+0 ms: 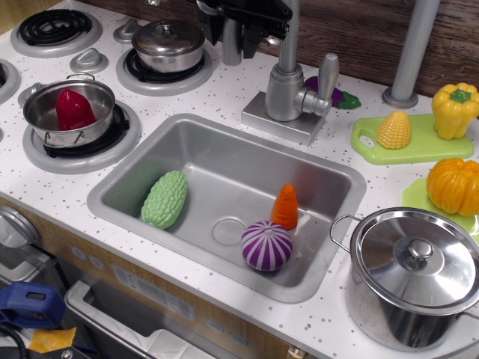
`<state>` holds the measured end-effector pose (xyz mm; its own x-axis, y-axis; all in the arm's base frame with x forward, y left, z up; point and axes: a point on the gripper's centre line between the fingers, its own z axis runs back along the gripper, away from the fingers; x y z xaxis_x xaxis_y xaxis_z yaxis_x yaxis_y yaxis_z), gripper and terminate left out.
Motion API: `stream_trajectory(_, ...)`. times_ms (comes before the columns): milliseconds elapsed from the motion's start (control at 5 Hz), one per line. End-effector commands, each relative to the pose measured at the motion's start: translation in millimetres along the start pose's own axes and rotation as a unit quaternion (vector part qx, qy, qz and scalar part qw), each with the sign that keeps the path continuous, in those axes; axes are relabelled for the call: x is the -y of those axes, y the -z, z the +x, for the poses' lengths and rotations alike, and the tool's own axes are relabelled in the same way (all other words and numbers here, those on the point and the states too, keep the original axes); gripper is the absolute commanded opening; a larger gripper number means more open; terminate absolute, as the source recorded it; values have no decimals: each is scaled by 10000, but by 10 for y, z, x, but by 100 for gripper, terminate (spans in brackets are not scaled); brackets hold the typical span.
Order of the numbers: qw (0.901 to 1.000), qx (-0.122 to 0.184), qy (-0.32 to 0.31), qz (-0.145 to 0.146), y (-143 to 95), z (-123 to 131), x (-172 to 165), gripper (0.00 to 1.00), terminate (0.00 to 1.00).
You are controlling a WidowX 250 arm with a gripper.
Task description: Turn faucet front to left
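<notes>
Faucet point(288, 93): grey metal toy tap on a square flat base, set on the speckled counter point(224, 93) just behind the back rim of the sink point(340, 224). Thick cylindrical body; stubby lever projecting to the picture's right; spout tube rising straight from the body and running out of the top edge. A grey tube end point(233, 45) hangs at upper centre, left of the riser, over the counter rather than the basin; judged to be the spout outlet, so the spout already points well to the picture's left.

Gripper point(241, 28): black, at the top edge, its fingers placed on either side of that hanging tube end. Placement suits pushing or drawing the spout sideways. Whether the fingers press the tube or merely flank it cannot be told; most of the tool is cropped.

Sink contents: green bitter gourd point(165, 198), orange carrot point(285, 207), purple-and-white onion point(266, 245), all lying clear of the tap.

Left of the tap: lidded pot point(168, 43) on a back burner; open pot point(69, 112) holding a red vegetable on a nearer burner.

Right of the tap: purple toy point(340, 96) half hidden behind the lever; plain grey pole point(409, 52) with a round foot; corn point(394, 129) on a green cutting board point(419, 149); yellow pepper point(454, 110); orange pumpkin point(453, 185); large lidded steel pot point(414, 275) at the front corner.
</notes>
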<state>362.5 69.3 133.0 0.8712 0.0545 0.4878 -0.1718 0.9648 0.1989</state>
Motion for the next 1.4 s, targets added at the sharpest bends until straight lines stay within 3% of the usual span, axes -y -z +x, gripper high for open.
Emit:
stream_trajectory(0,9984,509,231,110,80,135,-279,0,0)
stream_trajectory(400,9950,861,490,88,314,347,-494,0,0)
stream_trajectory(1000,9897,1362,440,-33,602,565,-463,0,0)
stream_trajectory(1200,9888,1422,450,-10,683,628,-449,0,100)
